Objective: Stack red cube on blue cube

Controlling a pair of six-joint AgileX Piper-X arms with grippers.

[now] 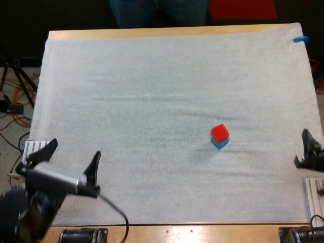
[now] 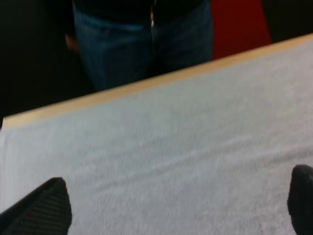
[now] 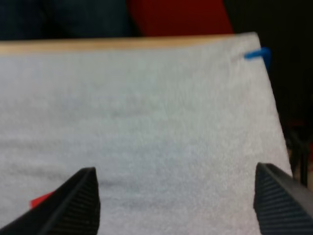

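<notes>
the red cube [image 1: 219, 132] sits on top of the blue cube [image 1: 220, 144] and touches it. the stack is in the right half of the white mat [image 1: 152, 101] as the high view shows it. a strip of blue shows under the near side of the red cube. the stack stands free; neither hand touches it.

check the left hand [image 1: 68, 162]. it hangs over the near left corner of the mat, well apart from the stack. its two black fingers [image 1: 93, 171] stand wide apart with nothing between them. in the left wrist view the left hand [image 2: 171, 210] shows the same spread, with bare mat between the fingers. the far edge of the counter [image 2: 122, 90] lies beyond.

check the right hand [image 1: 307, 152]. it sits at the right edge of the mat, to the right of the stack, with clear mat between the two. in the right wrist view the right hand [image 3: 178, 203] has its fingers [image 3: 73, 205] set apart and closed on nothing. a sliver of the red cube [image 3: 41, 199] shows just beside one finger; you cannot tell from this view whether they touch.

a person [image 1: 157, 12] in dark blue trousers stands at the far side of the counter. the left wrist view looks toward the person's legs [image 2: 142, 44].
</notes>
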